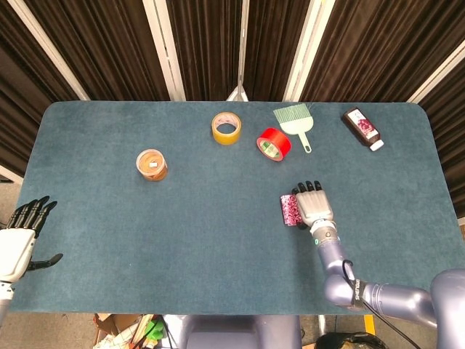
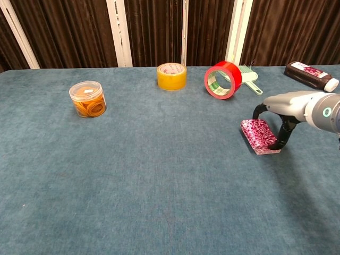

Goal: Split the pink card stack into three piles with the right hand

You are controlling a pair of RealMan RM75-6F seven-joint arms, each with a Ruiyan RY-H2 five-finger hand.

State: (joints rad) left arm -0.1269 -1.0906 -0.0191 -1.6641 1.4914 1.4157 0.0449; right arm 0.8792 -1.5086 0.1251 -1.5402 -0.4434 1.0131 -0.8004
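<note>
The pink patterned card stack [image 1: 290,210] [image 2: 257,134] lies on the blue table right of centre. My right hand [image 1: 314,206] [image 2: 289,106] arches over its right side. The fingers reach down at the far end and the thumb at the near right corner, so the hand grips the stack by its ends. In the chest view the stack's top looks slightly tilted and skewed over the bottom cards. My left hand [image 1: 22,236] hangs off the table's left edge, fingers spread, holding nothing.
Along the far side of the table stand a yellow tape roll [image 1: 226,128] [image 2: 171,76], a red tape roll [image 1: 273,144] [image 2: 223,79], a green brush [image 1: 296,120] and a dark bottle [image 1: 362,128] [image 2: 311,76]. A clear jar of orange bands [image 1: 152,164] [image 2: 88,99] stands at the left.
</note>
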